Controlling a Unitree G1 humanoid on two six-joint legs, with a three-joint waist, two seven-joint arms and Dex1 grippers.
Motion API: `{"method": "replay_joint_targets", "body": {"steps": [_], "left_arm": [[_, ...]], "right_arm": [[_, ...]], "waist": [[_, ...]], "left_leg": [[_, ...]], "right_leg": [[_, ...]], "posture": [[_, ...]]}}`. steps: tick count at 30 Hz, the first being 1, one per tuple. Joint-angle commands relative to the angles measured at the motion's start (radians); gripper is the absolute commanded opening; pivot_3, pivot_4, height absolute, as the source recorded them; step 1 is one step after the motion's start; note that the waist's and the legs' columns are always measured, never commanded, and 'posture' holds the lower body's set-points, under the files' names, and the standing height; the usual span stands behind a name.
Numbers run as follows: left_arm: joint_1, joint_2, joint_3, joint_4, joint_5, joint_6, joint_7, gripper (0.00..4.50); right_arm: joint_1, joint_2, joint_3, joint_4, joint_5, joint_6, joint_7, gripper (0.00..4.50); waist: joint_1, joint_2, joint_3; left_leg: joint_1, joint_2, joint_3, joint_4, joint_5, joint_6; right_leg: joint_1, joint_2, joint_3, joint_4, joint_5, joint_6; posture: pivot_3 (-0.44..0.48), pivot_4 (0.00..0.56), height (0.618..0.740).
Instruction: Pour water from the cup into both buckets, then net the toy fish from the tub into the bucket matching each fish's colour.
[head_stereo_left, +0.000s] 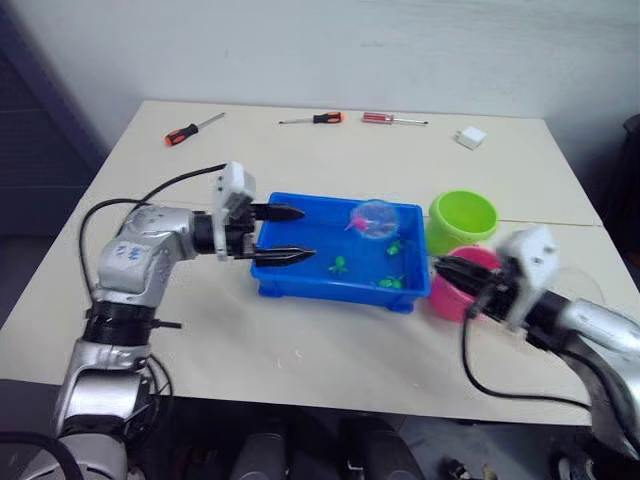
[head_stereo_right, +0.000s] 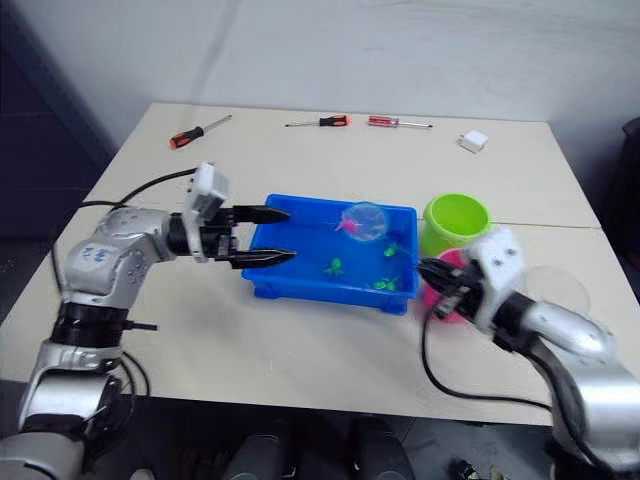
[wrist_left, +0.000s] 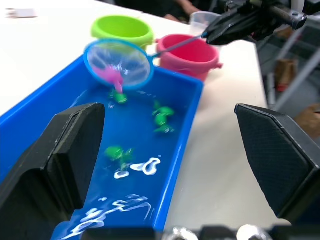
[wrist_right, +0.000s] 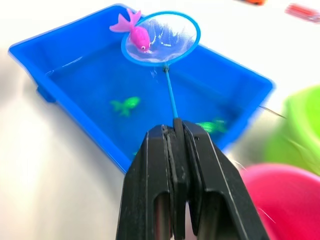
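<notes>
Step in hand: netting. A pink plastic toy fish (wrist_right: 136, 31) lies in the mesh of the small round blue-rimmed net (wrist_right: 161, 38), held up over the far part of the shallow rectangular bright blue plastic tub (head_stereo_left: 290, 283).

Right gripper (wrist_right: 178, 131): fingers clamped together on the net's thin handle, at about 4 o'clock from the tub's centre in the head views.

Left gripper (head_stereo_left: 292, 233): fingers spread wide and holding nothing, one over the tub's 9 o'clock end, the other just outside its rim.

Green toy fish (wrist_left: 162, 114): three small ones in the water, toward the tub's 3 to 5 o'clock side.

Pink round plastic bucket (wrist_left: 189, 52): just beside the tub's 3 o'clock end, close to the right gripper.

Lime green round plastic bucket (head_stereo_left: 463, 218): near the tub's 2 o'clock corner, just beside the pink one.

Clear plastic measuring jug (wrist_left: 201, 22): beyond the pink bucket in the left wrist view; its contents cannot be made out.

Progress, as a judgement: pouring looks done, since the tub and sorting are under way.

Next move calls for: carrying the hoop level toward 3 o'clock until it is over the pink bucket, then tipping it so the fish drops in. The fish sits at the rim, tail overhanging, so a jerk could spill it.
</notes>
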Motion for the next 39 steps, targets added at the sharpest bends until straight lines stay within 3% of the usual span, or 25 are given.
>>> {"method": "replay_joint_targets", "body": {"steps": [1,6,10,14,18,24,30,34,39], "left_arm": [[-0.086,-0.064,-0.055,0.052,-0.007,-0.047,-0.075,4.49],[-0.132,-0.107,-0.096,0.141,0.024,-0.104,-0.127,4.49],[-0.158,-0.128,-0.106,0.201,0.042,-0.144,-0.151,4.49],[-0.186,-0.147,-0.106,0.255,0.054,-0.179,-0.168,4.49],[-0.191,-0.15,-0.101,0.275,0.063,-0.197,-0.176,4.49],[-0.179,-0.139,-0.087,0.271,0.074,-0.205,-0.16,4.49],[-0.144,-0.113,-0.081,0.259,0.094,-0.217,-0.135,4.49],[-0.111,-0.094,-0.081,0.254,0.124,-0.234,-0.111,4.49],[-0.022,-0.038,-0.071,0.163,0.152,-0.223,-0.062,4.49]], "right_arm": [[0.179,0.031,-0.33,-0.195,0.096,0.048,-0.017,0.0],[0.353,0.064,-0.521,-0.252,0.079,-0.008,-0.006,0.0],[0.479,0.031,-0.532,-0.255,-0.026,-0.156,0.012,0.0],[0.677,-0.117,-0.417,-0.139,-0.447,-0.629,0.01,0.0],[0.742,-0.217,-0.396,-0.01,-0.696,-0.947,-0.042,0.0],[0.702,-0.286,-0.44,0.116,-0.806,-1.159,-0.064,0.0],[0.522,-0.276,-0.403,0.139,-0.617,-1.047,-0.035,0.0],[0.408,-0.308,-0.302,0.107,-0.507,-0.923,0.019,0.0],[0.154,-0.427,-0.022,0.19,-0.463,-0.878,0.079,0.0]], "waist": [[0.003,0.0,0.0],[-0.001,0.0,0.0],[-0.007,0.001,0.0],[-0.005,0.001,-0.001],[-0.005,-0.001,0.0],[-0.003,-0.001,0.0],[-0.007,-0.001,0.0],[-0.006,0.0,0.0],[-0.012,-0.001,0.0]], "left_leg": [[0.0,0.0,0.0,0.0,0.0,0.0],[0.001,0.0,0.001,0.001,0.0,0.0],[0.004,0.0,0.003,-0.001,0.0,0.0],[0.003,-0.001,0.003,0.0,0.0,0.0],[0.004,-0.001,0.003,0.0,0.0,0.0],[0.004,-0.001,0.004,0.0,0.003,-0.005],[0.006,-0.001,0.004,0.0,0.003,-0.005],[0.009,-0.001,0.003,-0.001,0.003,-0.005],[0.011,0.0,0.005,-0.001,0.002,-0.003]], "right_leg": [[0.0,0.0,0.0,0.0,0.0,0.0],[0.001,0.0,0.001,-0.001,0.0,0.001],[0.002,0.001,0.004,-0.002,0.0,0.0],[0.002,0.002,0.004,-0.003,0.0,0.001],[0.003,0.002,0.005,-0.004,0.0,0.002],[0.003,0.002,0.005,-0.004,0.0,0.002],[0.004,0.002,0.005,-0.003,0.0,0.002],[0.007,0.002,0.005,-0.003,-0.001,0.002],[0.007,0.001,0.006,-0.002,-0.001,0.002]], "posture": [[0.0,0.15,0.74],[0.0,0.15,0.74],[0.0,0.15,0.74],[0.0,0.15,0.74],[0.0,0.15,0.74],[0.0,0.15,0.74],[0.0,0.15,0.74],[0.0,0.15,0.74],[0.0,0.15,0.74]]}}
